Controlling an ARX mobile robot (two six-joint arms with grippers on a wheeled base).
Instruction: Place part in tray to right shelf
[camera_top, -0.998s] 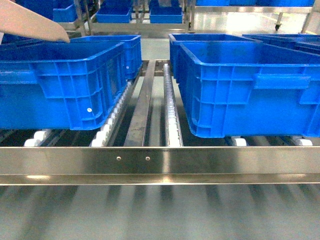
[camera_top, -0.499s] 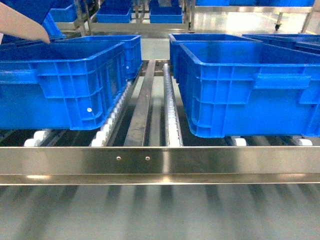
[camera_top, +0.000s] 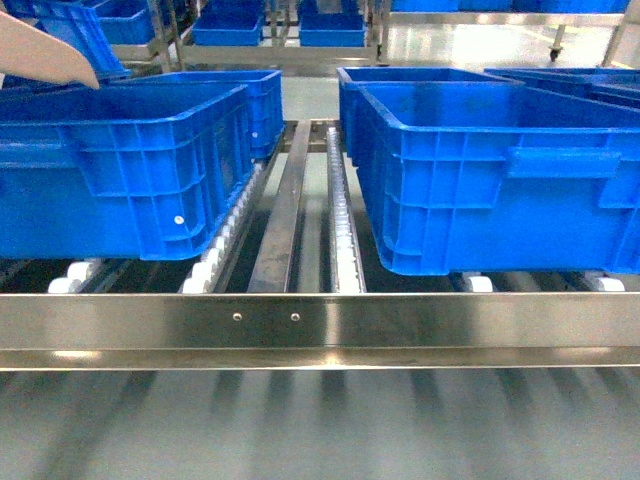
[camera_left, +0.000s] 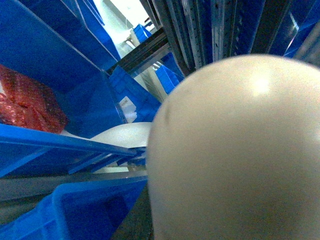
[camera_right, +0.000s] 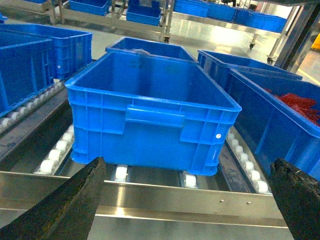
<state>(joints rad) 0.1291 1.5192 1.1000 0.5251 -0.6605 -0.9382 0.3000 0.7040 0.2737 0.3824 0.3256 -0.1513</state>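
Note:
The tray (camera_top: 40, 52) shows as a cream tip at the top left of the head view, above the left blue crate (camera_top: 120, 170). In the left wrist view the tray's rounded cream surface (camera_left: 235, 150) fills the right half and hides my left gripper's fingers. The part is out of view. My right gripper (camera_right: 187, 210) is open, its dark fingers (camera_right: 75, 202) wide apart with nothing between them. It hangs in front of the right shelf's steel front rail (camera_right: 165, 200). An empty blue crate (camera_right: 150, 110) stands just behind that rail.
The shelf rail (camera_top: 320, 320) runs across the head view, with white roller tracks (camera_top: 340, 220) and a large right-hand crate (camera_top: 500, 180) behind it. Red material lies in one crate (camera_right: 300, 105) and in another (camera_left: 30, 105). More racks with blue crates stand farther back.
The tray's cream tip has drawn back to the left in the head view, uncovering a tilted blue crate behind it. The shelf and its crates have not moved.

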